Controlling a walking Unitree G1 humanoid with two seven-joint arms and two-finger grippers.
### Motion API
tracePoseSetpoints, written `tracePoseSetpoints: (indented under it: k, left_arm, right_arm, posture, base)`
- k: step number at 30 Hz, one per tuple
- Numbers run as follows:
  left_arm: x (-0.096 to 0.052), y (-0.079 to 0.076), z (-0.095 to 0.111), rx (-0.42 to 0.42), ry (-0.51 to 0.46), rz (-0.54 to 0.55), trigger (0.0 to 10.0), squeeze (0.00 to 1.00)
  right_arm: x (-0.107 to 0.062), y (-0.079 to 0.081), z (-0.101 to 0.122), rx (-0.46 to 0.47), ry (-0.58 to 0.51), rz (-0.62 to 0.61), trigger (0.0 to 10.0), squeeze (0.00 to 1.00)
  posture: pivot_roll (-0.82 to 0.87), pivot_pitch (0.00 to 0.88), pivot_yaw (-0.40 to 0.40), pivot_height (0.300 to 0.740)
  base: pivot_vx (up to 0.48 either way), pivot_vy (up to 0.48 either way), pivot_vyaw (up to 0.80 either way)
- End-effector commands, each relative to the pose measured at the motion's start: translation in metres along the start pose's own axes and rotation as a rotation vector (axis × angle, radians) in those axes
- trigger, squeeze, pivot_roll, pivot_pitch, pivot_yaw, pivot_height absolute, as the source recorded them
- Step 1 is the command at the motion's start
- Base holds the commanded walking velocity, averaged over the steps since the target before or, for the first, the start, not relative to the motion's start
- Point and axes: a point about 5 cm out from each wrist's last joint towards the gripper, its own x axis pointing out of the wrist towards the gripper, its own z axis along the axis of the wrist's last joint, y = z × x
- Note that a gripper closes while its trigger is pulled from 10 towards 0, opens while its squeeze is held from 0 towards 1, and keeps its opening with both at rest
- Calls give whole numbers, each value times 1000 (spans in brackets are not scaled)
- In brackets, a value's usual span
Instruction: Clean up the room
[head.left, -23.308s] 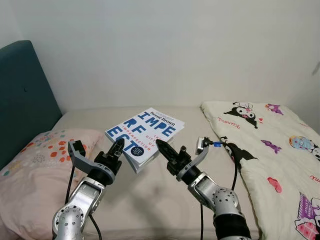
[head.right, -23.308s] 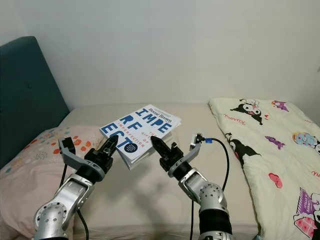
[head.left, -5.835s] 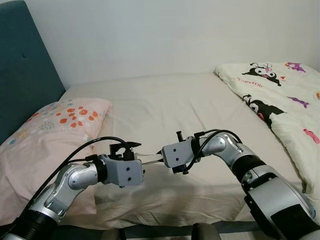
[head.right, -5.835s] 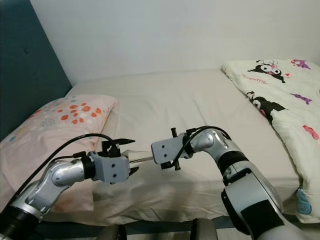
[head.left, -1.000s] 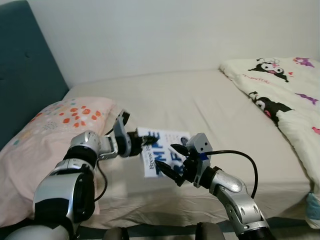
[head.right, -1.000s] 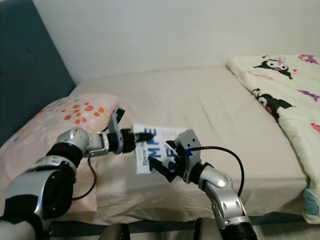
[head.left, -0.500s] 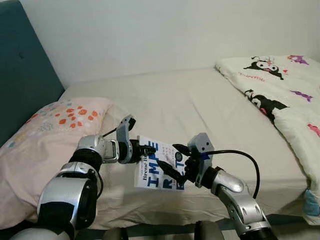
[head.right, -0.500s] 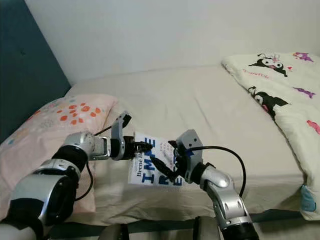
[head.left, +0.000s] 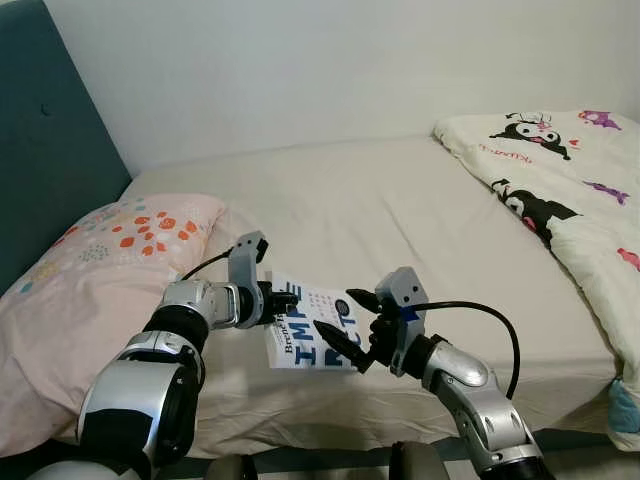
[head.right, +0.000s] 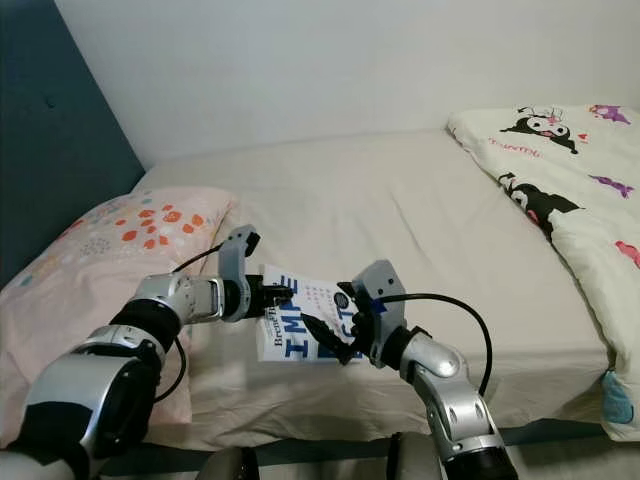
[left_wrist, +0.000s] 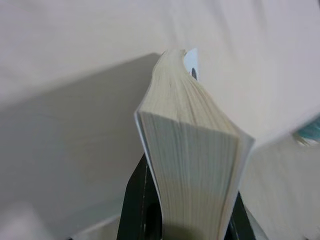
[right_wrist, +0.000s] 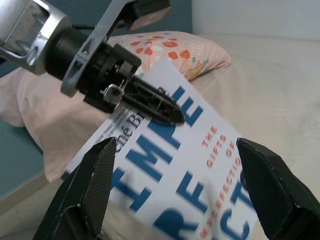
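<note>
Left wrist view: left hand (head.left: 285, 299) clamps the book (head.left: 318, 334) by its top edge; floppy paperback, sagging. Right hand (head.left: 352, 313) spread wide near it, over the bed (head.left: 400, 220).

Left gripper (head.left: 285, 298) clamped — right gripper (head.left: 345, 315) jaws spread.

Your right gripper (head.left: 345, 314) covers part of the book (head.left: 305, 335) cover's lettering, the left wrist view crops the book's near end, and the quilt (head.left: 560, 190) runs off the right edge.
</note>
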Motion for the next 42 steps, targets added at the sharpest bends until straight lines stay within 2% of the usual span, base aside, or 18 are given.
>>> tracePoseSetpoints:
  k: [1, 3, 7, 8, 13, 21, 26, 27, 28, 29, 30, 32, 33, 34, 35, 36, 42]
  left_arm:
    - [-5, 13, -1, 46, -2, 62, 0, 0]
    - [-5, 13, -1, 46, -2, 62, 0, 0]
    - [-7, 18, -2, 138, 6, 92, 0, 0]
    - [-7, 18, -2, 138, 6, 92, 0, 0]
    - [-6, 18, -1, 173, -2, 100, 0, 0]
    - [-4, 17, -3, 216, 22, 98, 0, 0]
    - [-4, 17, -7, 270, 57, 90, 0, 0]
    - [-3, 17, -8, 286, 67, 86, 902, 0]
    - [-3, 17, -9, 296, 72, 84, 902, 0]
    - [-3, 18, -10, 323, 79, 86, 10000, 4]
    - [-3, 18, -10, 343, 79, 90, 10000, 439]
    - [-3, 18, -10, 343, 79, 90, 10000, 439]
    - [-3, 18, -10, 357, 77, 96, 10000, 773]
    - [-3, 19, -8, 395, 70, 111, 10000, 184]
    - [-3, 19, -8, 395, 70, 111, 10000, 184]
    - [-3, 19, -7, 414, 69, 114, 10000, 0]
    - [-3, 19, -6, 457, 68, 113, 10000, 0]
  right_arm:
    - [1, 7, -1, -17, 12, 42, 10000, 0]
    - [1, 7, -1, -17, 12, 42, 10000, 0]
    - [-2, 13, -11, -56, 81, 71, 10000, 0]
    - [-2, 13, -11, -56, 81, 71, 10000, 0]
    - [-5, 4, -23, -75, 179, -2, 10000, 0]
    - [-6, 1, -25, -56, 195, -16, 10000, 0]
    - [-6, 2, -25, -52, 196, -14, 10000, 0]
    - [-6, 2, -25, -52, 197, -14, 10000, 0]
    - [-5, 2, -25, -53, 198, -15, 10000, 0]
    - [-5, 2, -25, -53, 199, -16, 10000, 0]
    - [-5, 2, -26, -53, 199, -17, 10000, 0]
    - [-5, 2, -26, -53, 199, -17, 10000, 0]
    - [-5, 2, -26, -54, 199, -18, 10000, 0]
    - [-5, 2, -26, -54, 199, -21, 10000, 0]
    - [-5, 2, -26, -54, 199, -21, 10000, 0]
    - [-5, 1, -26, -54, 200, -22, 10000, 0]
    - [-5, 1, -26, -54, 201, -24, 10000, 0]
  posture:
    - [37, 127, 62, 590]
    - [37, 127, 62, 590]
    - [37, 127, 63, 590]
    - [37, 127, 63, 590]
    - [36, 126, 64, 590]
    - [36, 125, 65, 590]
    - [37, 123, 63, 590]
    - [37, 122, 62, 590]
    - [37, 122, 62, 590]
    - [38, 121, 63, 590]
    - [38, 120, 62, 590]
    - [38, 120, 62, 590]
    - [37, 119, 62, 590]
    - [37, 117, 63, 590]
    - [37, 117, 63, 590]
    - [37, 114, 62, 590]
    - [37, 114, 63, 590]
  base:
    - [0, 0, 0]
    - [0, 0, 0]
    - [0, 0, 0]
    - [0, 0, 0]
    - [0, 0, 0]
    - [0, 0, 0]
    - [0, 0, 0]
    - [0, 0, 0]
    - [0, 0, 0]
    - [0, 0, 0]
    - [0, 0, 0]
    - [0, 0, 0]
    - [0, 0, 0]
    - [0, 0, 0]
    - [0, 0, 0]
    - [0, 0, 0]
    - [0, 0, 0]
